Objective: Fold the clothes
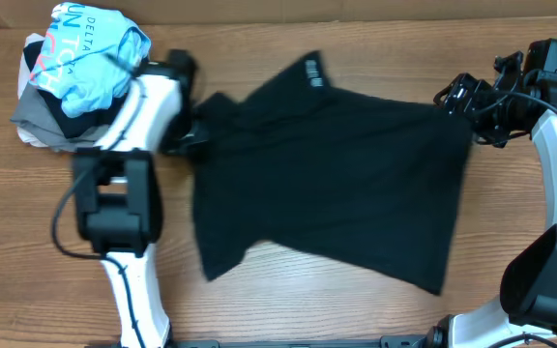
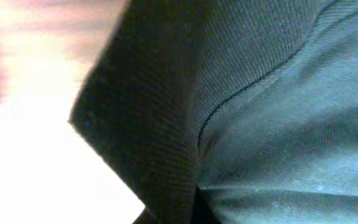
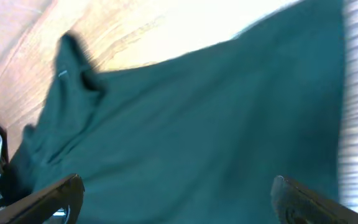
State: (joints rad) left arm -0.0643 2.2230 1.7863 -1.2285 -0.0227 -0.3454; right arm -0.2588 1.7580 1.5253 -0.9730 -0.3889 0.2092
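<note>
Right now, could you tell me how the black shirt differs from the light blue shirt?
The black shirt lies spread across the middle of the table; the light blue shirt is bunched up on a grey garment at the left. The black shirt shows only a small white mark; the light blue shirt has large lettering. Both are soft fabric.

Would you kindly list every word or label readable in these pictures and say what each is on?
"DELTA": white, on the light blue shirt.
Pink letters on the same shirt: cut off by folds, not readable.
White lettering on the black shirt: too small to read.
Wrist views: no text.
</note>
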